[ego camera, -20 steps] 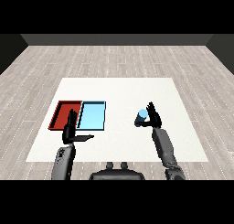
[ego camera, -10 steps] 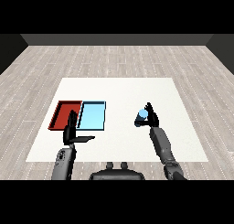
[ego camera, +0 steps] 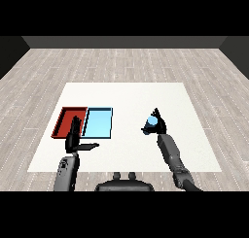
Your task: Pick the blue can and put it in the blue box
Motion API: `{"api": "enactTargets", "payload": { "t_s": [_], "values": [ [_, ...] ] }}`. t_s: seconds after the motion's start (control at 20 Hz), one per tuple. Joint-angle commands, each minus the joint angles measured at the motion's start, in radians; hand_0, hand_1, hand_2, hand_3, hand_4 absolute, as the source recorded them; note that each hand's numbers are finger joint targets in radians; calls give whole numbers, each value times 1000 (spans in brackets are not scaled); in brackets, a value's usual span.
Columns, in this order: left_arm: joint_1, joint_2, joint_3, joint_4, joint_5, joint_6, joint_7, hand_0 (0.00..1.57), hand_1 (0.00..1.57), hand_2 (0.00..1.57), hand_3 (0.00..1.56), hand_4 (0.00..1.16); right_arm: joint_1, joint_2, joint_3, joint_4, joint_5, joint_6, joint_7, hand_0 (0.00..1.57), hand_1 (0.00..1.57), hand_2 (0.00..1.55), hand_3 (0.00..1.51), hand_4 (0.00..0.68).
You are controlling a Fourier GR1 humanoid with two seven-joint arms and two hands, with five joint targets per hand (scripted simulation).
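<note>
The table (ego camera: 126, 93) is plain white and stands on a floor (ego camera: 121, 62) of pale grey-brown planks with a wood-grain pattern, under a dark grey back wall (ego camera: 124, 42). On the table, the red tray (ego camera: 62, 120) has a darker red rim, and the light blue tray (ego camera: 99, 124) beside it has a deeper blue rim. The can (ego camera: 152, 120) is light blue, both the left hand (ego camera: 74, 137) and the right hand (ego camera: 156, 123) are black, and the two forearms are grey.

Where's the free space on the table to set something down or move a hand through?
Bare table lies beyond both trays and between the light blue tray and the right hand curled round the blue can. It is crowded where the left hand overlaps the red tray.
</note>
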Motion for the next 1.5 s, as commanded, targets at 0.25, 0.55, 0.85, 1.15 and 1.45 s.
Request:
{"api": "enactTargets", "payload": {
  "t_s": [0.25, 0.55, 0.85, 1.15, 1.45],
  "values": [
    [-31, -5, 9, 111, -15, -1, -73, 0, 0, 0, 0, 0, -82, -41, -23, 96, -9, 4, -13, 0, 0, 0, 0, 0],
    [40, -6, -14, -32, 15, -23, -6, 0, 0, 0, 0, 0, -87, 23, -7, 154, 44, -190, -29, 1380, 1380, 1405, 1390, 417],
    [-41, -25, 1, 77, -22, 26, -66, 0, 0, 0, 0, 0, -134, 3, -12, 182, 40, -197, 2, 1461, 1461, 1455, 1438, 543],
    [-57, 6, 14, 92, -12, -12, -62, 0, 0, 0, 0, 0, -7, 0, 45, -36, 57, -196, 3, 1465, 1465, 1467, 1324, 448],
    [-45, -5, -5, 105, -14, -19, -61, 0, 0, 0, 0, 0, 9, 5, 119, -204, 121, -256, 48, 1452, 1452, 1475, 1367, 498]
  ]
}}
